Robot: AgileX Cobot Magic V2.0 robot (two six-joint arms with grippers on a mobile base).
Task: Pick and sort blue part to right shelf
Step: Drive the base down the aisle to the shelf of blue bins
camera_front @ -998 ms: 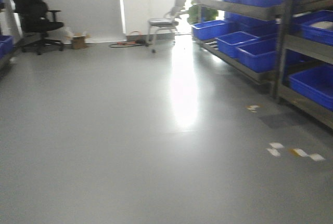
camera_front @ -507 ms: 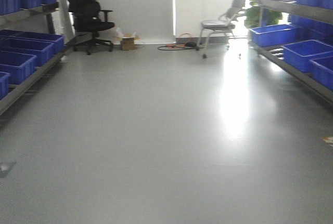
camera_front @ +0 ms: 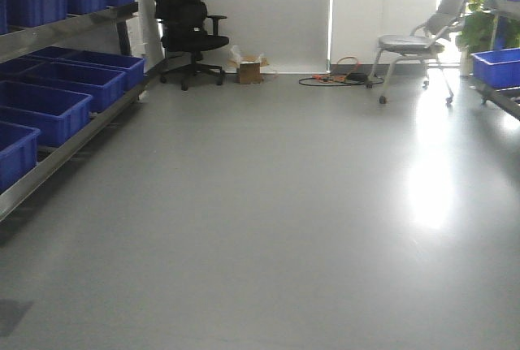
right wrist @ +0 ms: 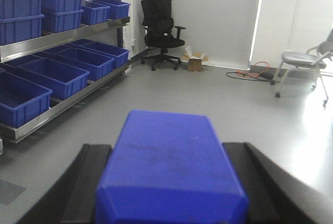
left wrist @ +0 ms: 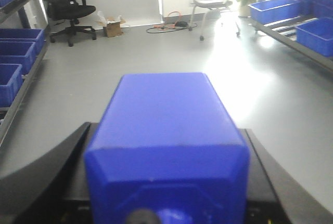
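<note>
Chair (camera_front: 188, 25) further right in view; left fingers (left wrist: 47, 172), right fingers (right wrist: 86, 182) each clamping blue part (left wrist: 166, 130)

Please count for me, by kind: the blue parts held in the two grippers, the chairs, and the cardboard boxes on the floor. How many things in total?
blue part: 2
chair: 2
cardboard box: 1
Total: 5
</note>
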